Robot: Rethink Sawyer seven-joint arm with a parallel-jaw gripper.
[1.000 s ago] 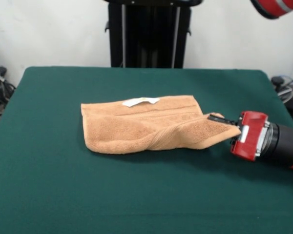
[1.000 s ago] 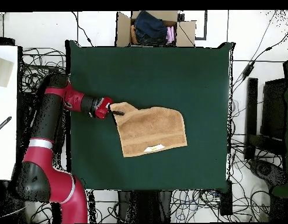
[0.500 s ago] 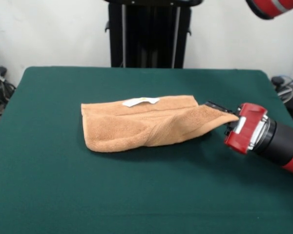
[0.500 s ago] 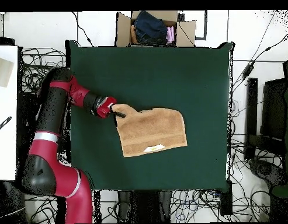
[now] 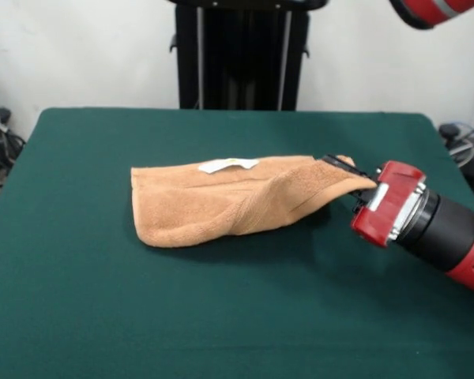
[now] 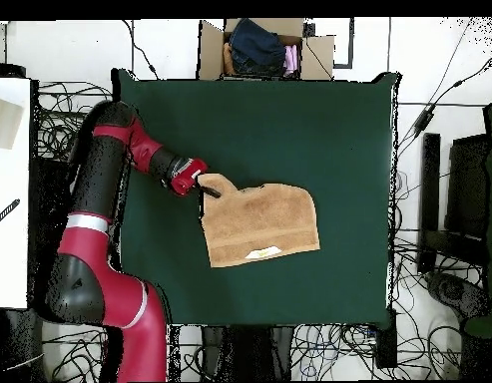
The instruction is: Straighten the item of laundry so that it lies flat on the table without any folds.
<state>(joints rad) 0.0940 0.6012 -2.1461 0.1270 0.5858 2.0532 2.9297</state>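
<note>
Tan towel point(image 5: 221, 201) corner pinched in tool point(image 5: 349, 172).

One camera faces low across the table point(image 5: 103, 316); another looks straight down, both sharing its top.

Orange-tan terry towel point(image 5: 221, 201) lies mid-table point(image 5: 103, 316), still folded over w/ a diagonal crease across it. Small white label point(image 5: 227, 164) sits on its far hem. One corner's lifted off the green top, pinched in my tool point(image 5: 349, 168).
</note>
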